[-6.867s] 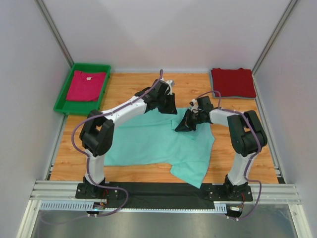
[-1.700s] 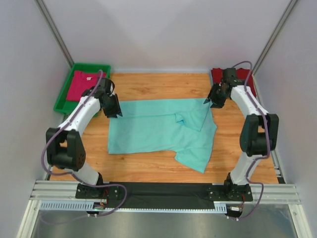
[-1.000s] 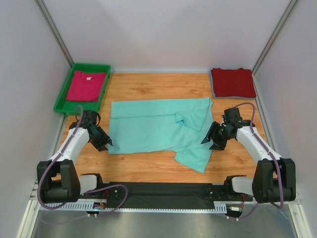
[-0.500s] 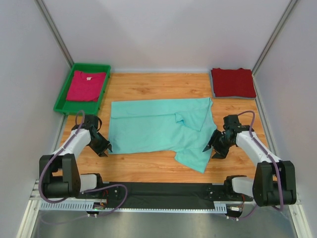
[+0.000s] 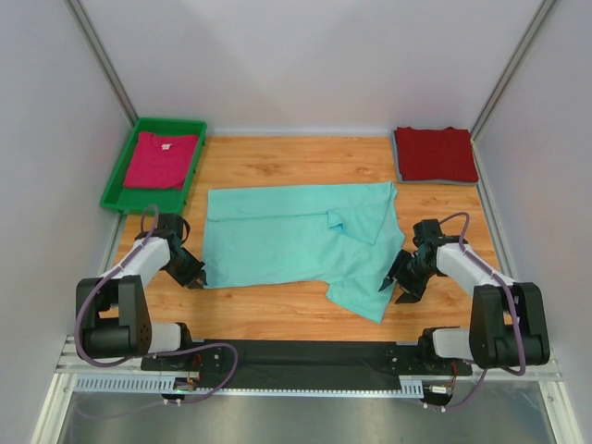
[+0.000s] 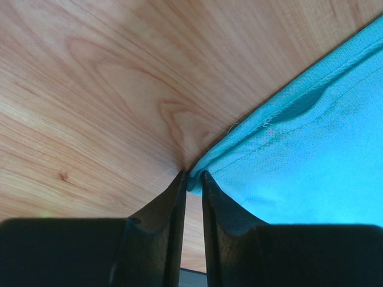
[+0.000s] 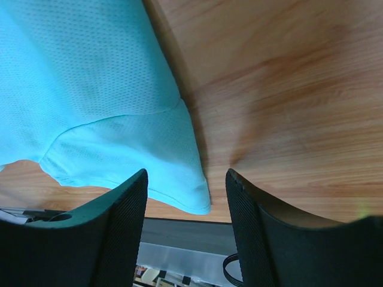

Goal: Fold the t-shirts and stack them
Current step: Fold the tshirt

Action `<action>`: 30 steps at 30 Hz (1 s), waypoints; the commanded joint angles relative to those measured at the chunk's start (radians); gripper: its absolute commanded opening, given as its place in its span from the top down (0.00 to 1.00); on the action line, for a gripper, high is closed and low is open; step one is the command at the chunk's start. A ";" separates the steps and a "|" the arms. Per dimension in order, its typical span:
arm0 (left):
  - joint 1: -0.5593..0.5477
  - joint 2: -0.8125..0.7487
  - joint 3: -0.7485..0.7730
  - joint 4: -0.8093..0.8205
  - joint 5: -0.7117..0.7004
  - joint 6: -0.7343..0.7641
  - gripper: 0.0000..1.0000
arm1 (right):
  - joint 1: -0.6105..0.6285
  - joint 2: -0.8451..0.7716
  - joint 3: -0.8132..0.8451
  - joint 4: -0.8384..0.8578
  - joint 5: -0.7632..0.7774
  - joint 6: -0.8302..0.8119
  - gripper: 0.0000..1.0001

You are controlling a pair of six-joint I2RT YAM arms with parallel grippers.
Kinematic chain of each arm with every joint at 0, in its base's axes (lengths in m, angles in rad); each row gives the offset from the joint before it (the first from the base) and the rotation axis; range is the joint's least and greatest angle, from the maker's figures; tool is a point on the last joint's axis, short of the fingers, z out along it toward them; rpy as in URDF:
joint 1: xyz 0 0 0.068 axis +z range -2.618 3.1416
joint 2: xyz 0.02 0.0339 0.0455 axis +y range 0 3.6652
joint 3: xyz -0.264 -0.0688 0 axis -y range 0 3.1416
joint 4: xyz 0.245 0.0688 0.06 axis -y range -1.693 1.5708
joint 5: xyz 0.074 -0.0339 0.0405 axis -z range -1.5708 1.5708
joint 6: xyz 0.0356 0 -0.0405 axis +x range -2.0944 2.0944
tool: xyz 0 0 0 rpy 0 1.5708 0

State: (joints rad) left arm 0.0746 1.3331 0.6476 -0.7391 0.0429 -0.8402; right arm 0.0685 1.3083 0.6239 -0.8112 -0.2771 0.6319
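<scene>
Left end effector [image 6: 192, 179], wider a moment ago, now pinches the tray-side front corner of the mint shirt [image 5: 277, 242], which lies flat on the worktop [image 5: 277, 157] beside the tray [image 5: 171, 124]; right end effector [image 7: 187, 218] is open around the opposite front corner, so fold grasp looks half-made.

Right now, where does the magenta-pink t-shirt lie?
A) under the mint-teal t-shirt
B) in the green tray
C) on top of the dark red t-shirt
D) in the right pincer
B: the magenta-pink t-shirt lies flat inside the green tray at the far left of the top view.
</scene>
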 commanded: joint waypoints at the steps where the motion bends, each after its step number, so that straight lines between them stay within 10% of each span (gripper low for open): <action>1: 0.010 -0.005 0.006 0.015 -0.020 -0.007 0.78 | -0.004 0.017 -0.007 0.040 0.009 0.003 0.44; 22: 0.014 -0.075 -0.034 0.000 0.005 -0.026 1.00 | 0.022 0.095 -0.035 0.101 0.050 -0.009 0.65; 30: 0.016 -0.081 -0.048 0.009 0.014 -0.025 1.00 | 0.024 0.117 -0.041 0.093 0.069 -0.011 0.59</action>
State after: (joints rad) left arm 0.0811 1.2678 0.6044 -0.7319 0.0509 -0.8513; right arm 0.0845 1.3930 0.6228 -0.7773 -0.3321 0.6357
